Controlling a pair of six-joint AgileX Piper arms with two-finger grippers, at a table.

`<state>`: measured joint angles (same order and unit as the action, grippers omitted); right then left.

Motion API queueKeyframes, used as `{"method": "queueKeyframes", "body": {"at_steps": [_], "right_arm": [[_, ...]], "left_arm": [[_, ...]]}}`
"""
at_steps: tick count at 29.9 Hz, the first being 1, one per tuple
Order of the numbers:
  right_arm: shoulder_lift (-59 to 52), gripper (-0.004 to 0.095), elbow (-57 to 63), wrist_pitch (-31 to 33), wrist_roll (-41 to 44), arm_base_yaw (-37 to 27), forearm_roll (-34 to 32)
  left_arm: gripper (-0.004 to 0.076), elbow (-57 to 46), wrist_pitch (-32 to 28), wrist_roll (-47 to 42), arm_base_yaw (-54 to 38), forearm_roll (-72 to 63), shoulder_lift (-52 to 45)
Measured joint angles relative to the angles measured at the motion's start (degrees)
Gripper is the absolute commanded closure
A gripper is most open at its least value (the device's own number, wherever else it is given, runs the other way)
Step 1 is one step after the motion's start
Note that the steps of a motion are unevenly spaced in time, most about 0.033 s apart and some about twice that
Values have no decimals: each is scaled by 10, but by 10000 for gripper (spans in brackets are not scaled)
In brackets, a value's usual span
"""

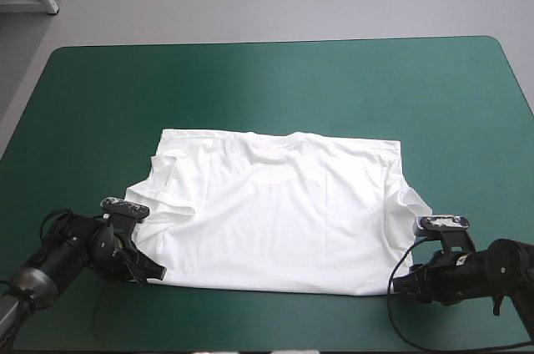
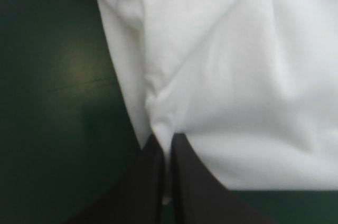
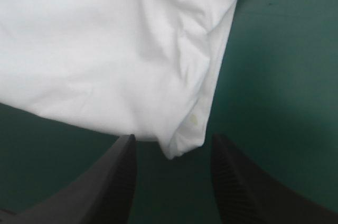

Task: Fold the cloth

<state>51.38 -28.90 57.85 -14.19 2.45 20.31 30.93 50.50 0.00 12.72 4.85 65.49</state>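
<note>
The white T-shirt lies spread flat in the middle of the teal-green table, sleeves tucked in at both sides. My left gripper rests low at its near left corner. In the left wrist view that gripper is shut on the T-shirt, with a pinch of the hem corner between the black fingers. My right gripper sits at the near right corner. In the right wrist view it stands open, and the corner of the T-shirt lies just ahead of the gap, not gripped.
Bare teal-green cover surrounds the shirt, with a wide band toward the far edge and wide strips at both sides. The table's near edge runs close behind both grippers.
</note>
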Motion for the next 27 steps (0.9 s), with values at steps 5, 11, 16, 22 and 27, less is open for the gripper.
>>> {"method": "queueKeyframes", "body": {"at_steps": [5,11,16,22,27], "right_arm": [[64,496,0,-22,-3,0,-1],[112,789,-7,-26,-9,0,-3],[121,917,-6,-20,-36,0,13],[88,918,-3,-15,-31,0,2],[25,920,-6,12,-7,0,-26]], "left_arm": [[703,0,0,0,0,-1,0],[703,0,-1,4,0,-1,0],[703,0,-1,4,0,-1,0],[705,0,1,4,0,-1,-3],[705,2,30,4,0,7,-27]]}}
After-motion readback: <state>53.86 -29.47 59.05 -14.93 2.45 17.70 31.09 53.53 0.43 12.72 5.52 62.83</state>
